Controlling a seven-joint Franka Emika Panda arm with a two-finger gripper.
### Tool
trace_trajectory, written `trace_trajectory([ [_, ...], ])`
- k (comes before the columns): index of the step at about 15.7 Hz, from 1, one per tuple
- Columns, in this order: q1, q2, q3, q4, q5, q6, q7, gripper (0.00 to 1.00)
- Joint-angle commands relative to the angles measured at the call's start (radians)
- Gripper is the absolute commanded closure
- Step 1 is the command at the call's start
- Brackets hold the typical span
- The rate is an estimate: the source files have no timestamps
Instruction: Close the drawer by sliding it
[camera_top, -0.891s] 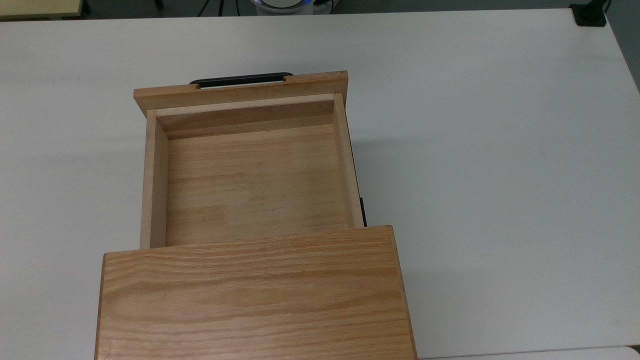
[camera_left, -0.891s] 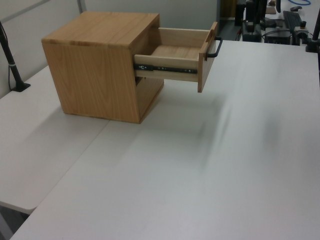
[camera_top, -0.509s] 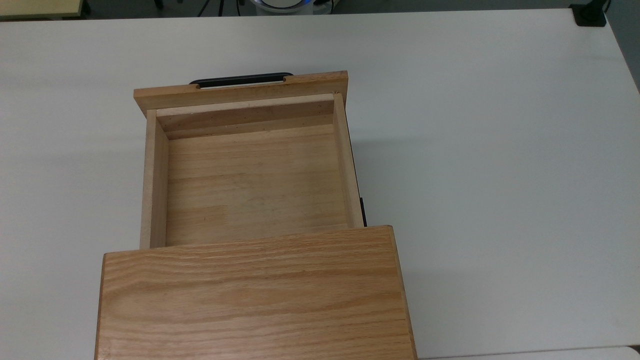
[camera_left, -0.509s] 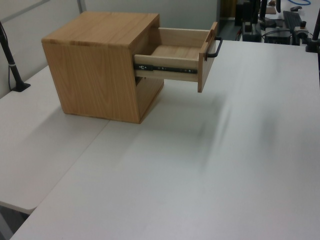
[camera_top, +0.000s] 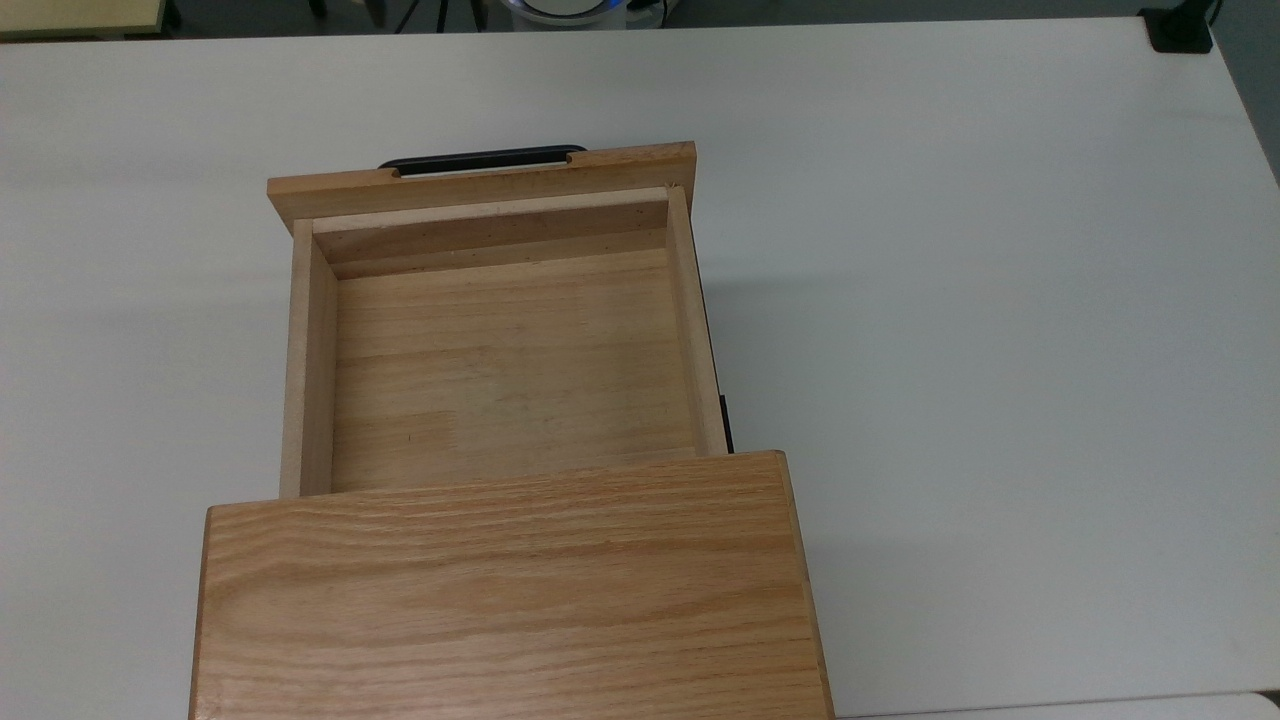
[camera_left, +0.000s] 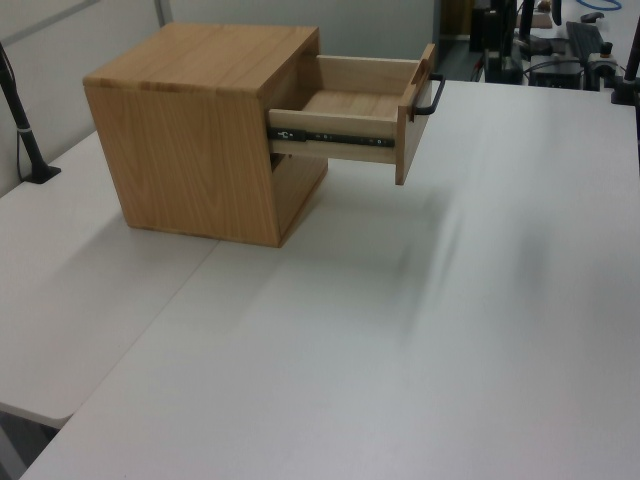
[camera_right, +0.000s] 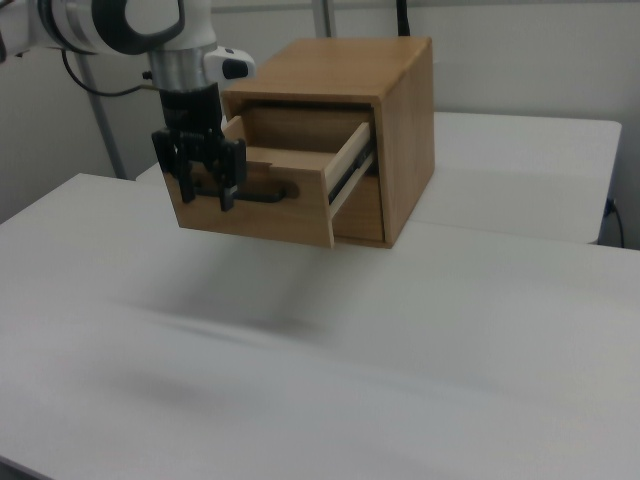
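Gripper (camera_right: 204, 190) of the white arm (camera_right: 120, 25), seen in the right view: it points downward, and its two dark fingers (camera_right: 228, 180) stand apart with an open gap between them, holding nothing. In the right view it overlaps the left part of the front panel (camera_right: 255, 205) of the drawer (camera_right: 290, 170), just at the left end of the black bar handle (camera_right: 250, 192); whether a finger touches the panel or the handle cannot be told.

The drawer is pulled well out of the cabinet (camera_right: 390, 100). In the top view the drawer (camera_top: 510, 360) shows an empty wooden floor, paler side walls and the wider front panel (camera_top: 480, 182) toward the top view's upper edge, with the handle (camera_top: 480, 158) beyond it; its rear end runs under the grained top of the cabinet (camera_top: 510, 590). In the left view the drawer (camera_left: 350, 110) projects to the left view's right from the upper part of the cabinet (camera_left: 200, 130), and the handle (camera_left: 432, 95) stands on the far face of the panel. A black metal slide rail (camera_left: 330, 137) runs along the drawer's side; the small white marks on it cannot be read. A closed wooden front lies beneath the drawer.

The cabinet stands on a white table (camera_top: 1000, 300). No brand, label or legible writing appears on the wood or the arm.
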Motion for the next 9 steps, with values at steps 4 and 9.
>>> trace_trajectory([
  [4, 0.006, 0.101, 0.054, 0.023, 0.007, 0.087, -0.125, 1.00],
  [9, 0.026, 0.159, 0.060, 0.052, 0.065, 0.251, -0.083, 1.00],
])
